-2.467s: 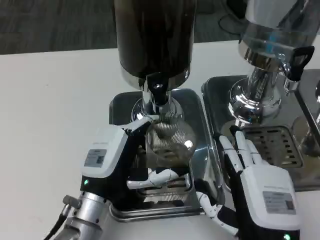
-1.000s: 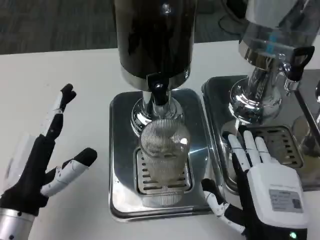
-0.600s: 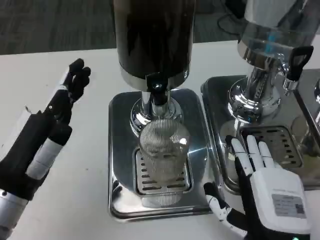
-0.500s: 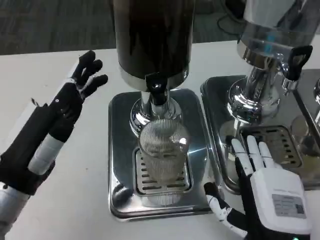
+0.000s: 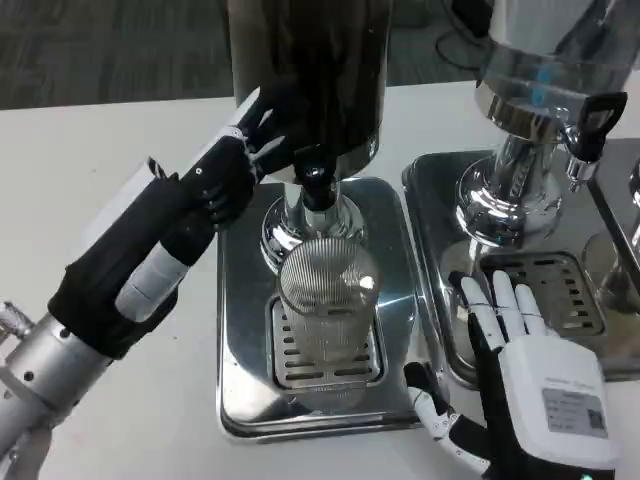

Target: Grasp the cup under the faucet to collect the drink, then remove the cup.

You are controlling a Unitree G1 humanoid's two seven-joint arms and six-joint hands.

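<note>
we see the left hand [image 5: 225, 165] let go of the cup [image 5: 326, 300], swing out left, then reach up beside the faucet [image 5: 313, 180].

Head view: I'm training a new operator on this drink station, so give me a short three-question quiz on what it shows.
1. True or false: the ribbed clear cup stands on the drip grate under the dark dispenser's tap.
2. Which hand reaches toward that tap?
A. left hand
B. right hand
3. Fill in: the right hand lies over the edge of the second ___, fingers spread.

Key: 1 true; 2 A; 3 tray.
</note>
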